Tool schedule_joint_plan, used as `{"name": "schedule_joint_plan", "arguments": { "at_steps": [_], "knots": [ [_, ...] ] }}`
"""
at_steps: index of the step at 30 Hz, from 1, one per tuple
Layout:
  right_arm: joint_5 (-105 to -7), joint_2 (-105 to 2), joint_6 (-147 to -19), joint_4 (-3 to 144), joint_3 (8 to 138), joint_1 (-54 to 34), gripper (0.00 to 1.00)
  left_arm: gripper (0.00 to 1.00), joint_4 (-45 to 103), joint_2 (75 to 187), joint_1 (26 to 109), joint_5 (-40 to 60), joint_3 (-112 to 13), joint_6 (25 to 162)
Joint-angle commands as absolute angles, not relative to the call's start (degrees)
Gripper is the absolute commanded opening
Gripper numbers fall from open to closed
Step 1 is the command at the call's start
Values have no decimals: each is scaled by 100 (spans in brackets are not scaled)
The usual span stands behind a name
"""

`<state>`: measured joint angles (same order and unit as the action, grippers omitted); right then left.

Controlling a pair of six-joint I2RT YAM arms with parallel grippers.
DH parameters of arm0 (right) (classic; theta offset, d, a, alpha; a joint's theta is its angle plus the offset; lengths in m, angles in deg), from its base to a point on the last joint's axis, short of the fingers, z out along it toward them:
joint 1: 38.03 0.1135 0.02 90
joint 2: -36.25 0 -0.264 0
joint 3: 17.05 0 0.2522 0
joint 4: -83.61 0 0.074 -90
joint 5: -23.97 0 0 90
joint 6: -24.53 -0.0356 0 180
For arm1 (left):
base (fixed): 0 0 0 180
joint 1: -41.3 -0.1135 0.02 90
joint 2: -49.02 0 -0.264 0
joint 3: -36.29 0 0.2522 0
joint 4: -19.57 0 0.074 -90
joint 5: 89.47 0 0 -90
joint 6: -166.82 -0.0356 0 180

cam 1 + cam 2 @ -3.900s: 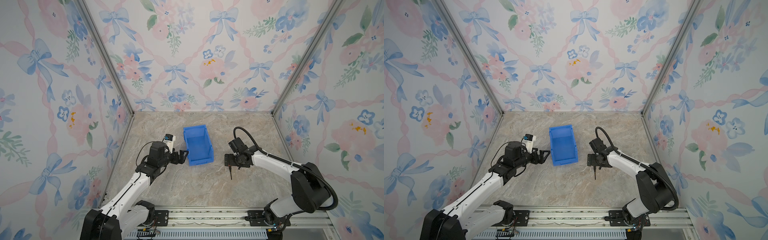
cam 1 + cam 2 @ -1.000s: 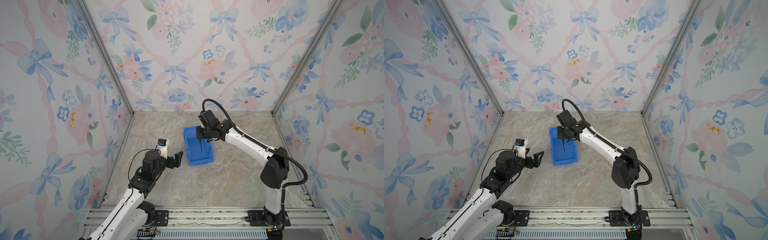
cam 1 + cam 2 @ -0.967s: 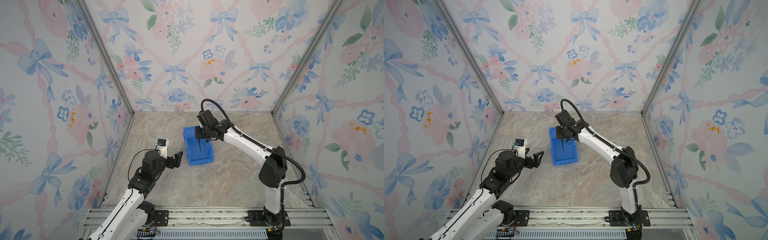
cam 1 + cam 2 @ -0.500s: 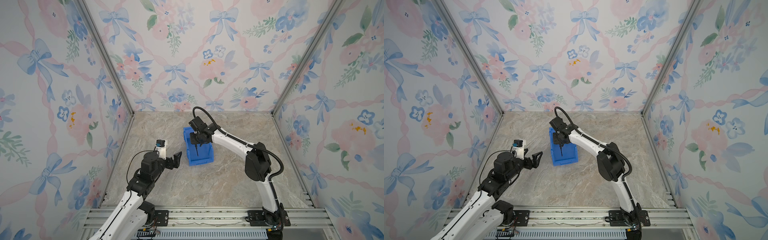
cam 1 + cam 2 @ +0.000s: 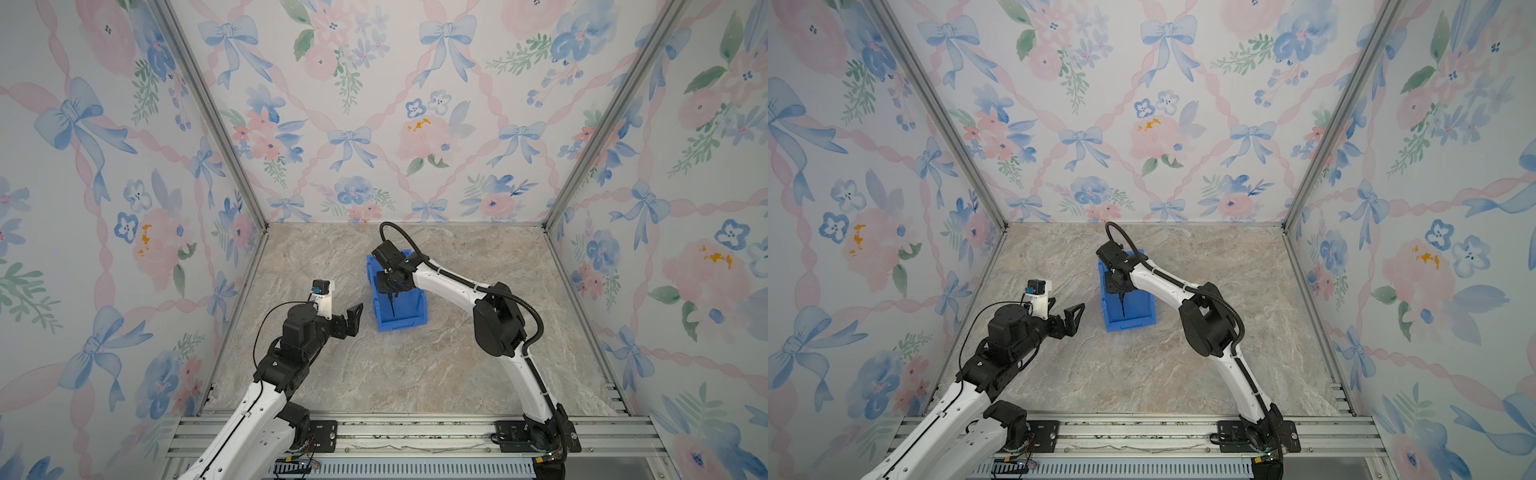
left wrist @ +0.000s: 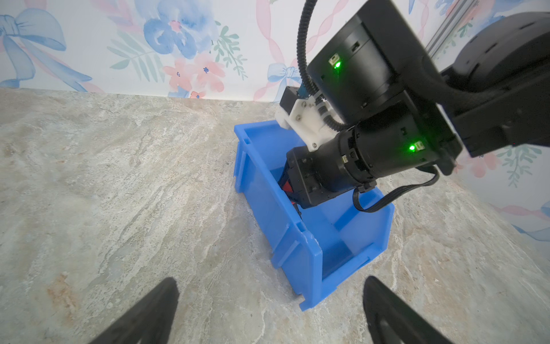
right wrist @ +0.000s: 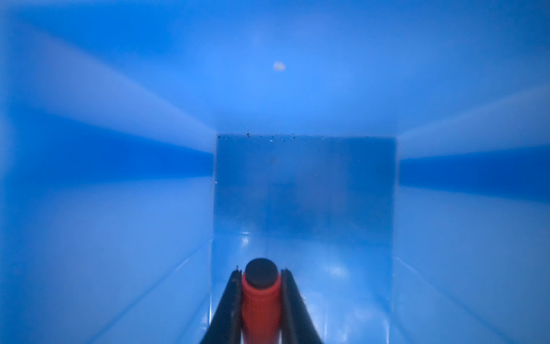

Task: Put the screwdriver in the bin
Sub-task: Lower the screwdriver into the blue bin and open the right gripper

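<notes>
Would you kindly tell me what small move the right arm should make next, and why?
Probably open the right end effector and let go. It is shut on the red handle of the screwdriver, and its wrist view shows the blue walls and floor of the bin around it, so the tool seems to be already inside.

We see a tabletop (image 5: 415, 374) (image 5: 1142, 374) with a beige-grey marbled stone look, and in both top views the blue bin (image 5: 401, 325) (image 5: 1130, 323) stands directly on it, upright on its base, a little behind the middle of the surface. Its lower front lip faces the near edge, the bin turned slightly askew. In the left wrist view we see the marbled surface (image 6: 119, 193) along the bin's (image 6: 262, 202) foot.
</notes>
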<state>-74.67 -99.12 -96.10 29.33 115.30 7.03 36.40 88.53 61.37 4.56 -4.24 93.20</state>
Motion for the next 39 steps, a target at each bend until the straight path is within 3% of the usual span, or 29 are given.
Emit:
{"name": "schedule_joint_plan", "arguments": {
  "at_steps": [1,11,26,39],
  "knots": [
    [-7617,-10092,-9570,2713,11806,674,12,98,3601,8794,6152,394,-314,9344],
    [-7572,-10343,-9714,2722,11793,633,17,98,3561,8780,6152,323,-313,9360],
    [-7584,-10325,-9776,2854,11642,625,33,97,3495,8584,6136,151,-256,9326],
    [-7631,-9469,-9711,3138,11136,623,39,98,3499,8471,6079,87,-248,9309]
  ]
}}
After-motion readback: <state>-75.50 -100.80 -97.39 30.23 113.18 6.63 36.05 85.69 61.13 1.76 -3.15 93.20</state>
